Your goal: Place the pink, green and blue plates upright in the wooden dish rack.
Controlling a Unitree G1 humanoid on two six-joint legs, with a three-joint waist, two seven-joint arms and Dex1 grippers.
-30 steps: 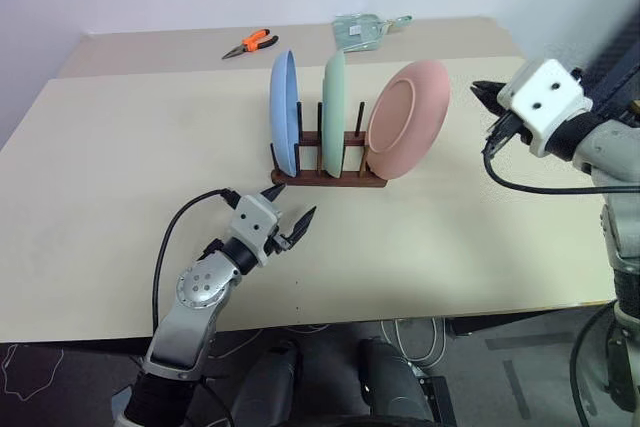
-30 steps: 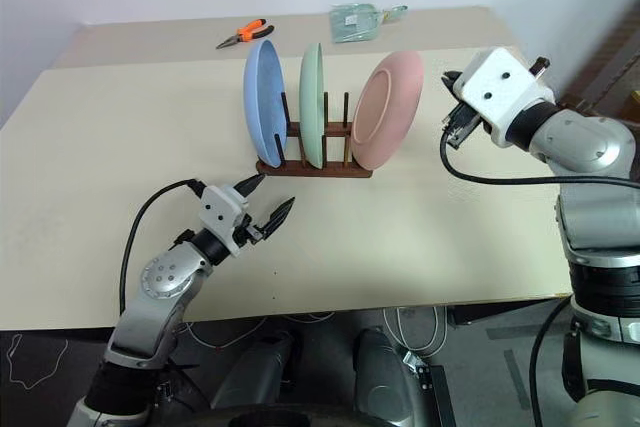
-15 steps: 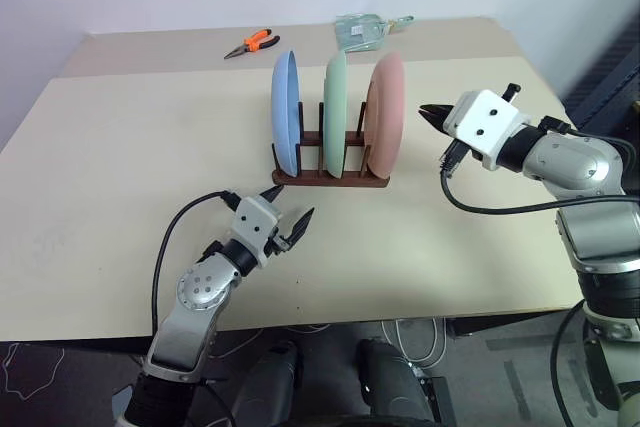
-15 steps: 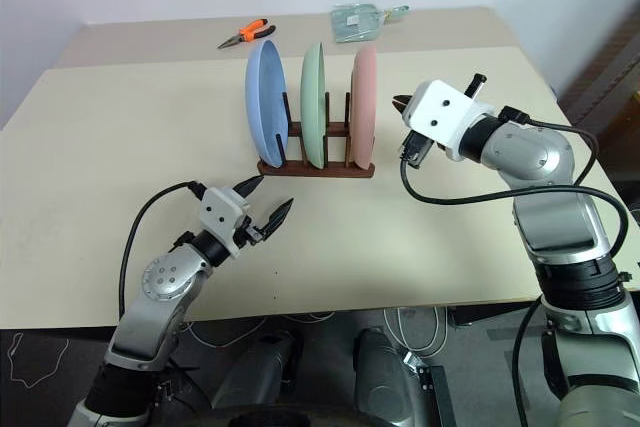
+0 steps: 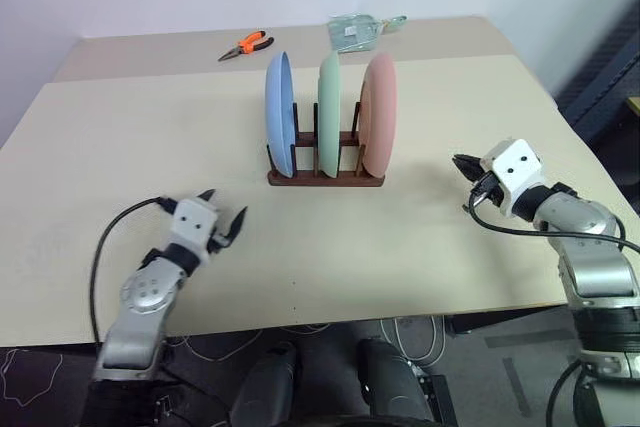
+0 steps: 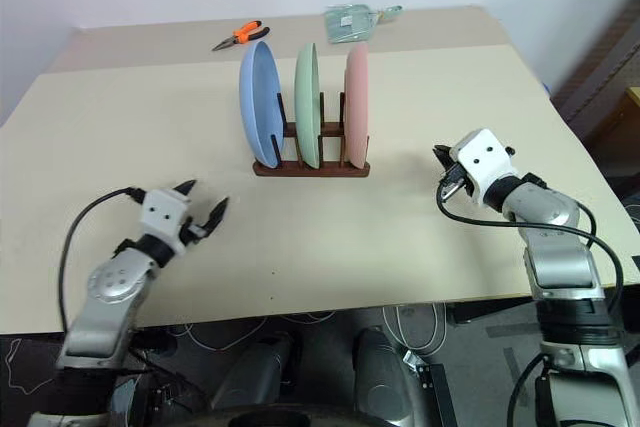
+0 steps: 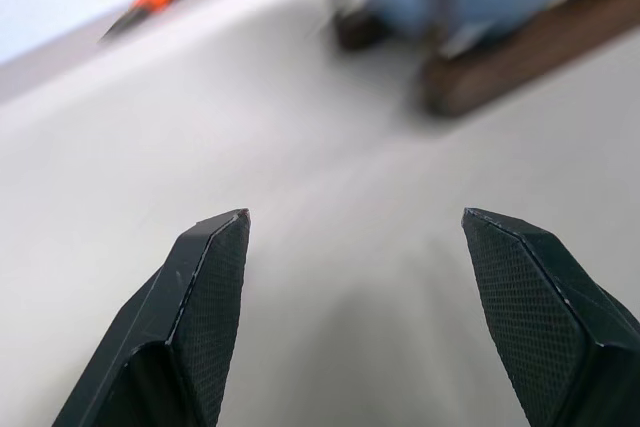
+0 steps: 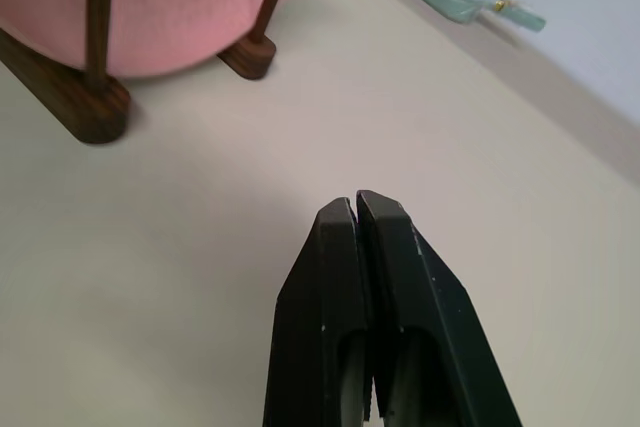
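- Right gripper (image 6: pixel 441 155), fingers pressed together and empty, hovers at 3 o'clock of the wooden dish rack (image 6: pixel 310 167).
- Left gripper (image 6: pixel 203 206), fingers spread, empty, sits at 8 o'clock.
- Blue plate (image 6: pixel 256 102), green plate (image 6: pixel 307 104) and pink plate (image 6: pixel 356 104), matte and round, stand upright between the dark pegs mid-table (image 6: pixel 420 237).

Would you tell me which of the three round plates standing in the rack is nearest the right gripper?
The pale pink round plate: it fills the rack's end slot facing the right gripper.

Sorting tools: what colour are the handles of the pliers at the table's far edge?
Orange handles on the pliers, clearest in the left eye view.
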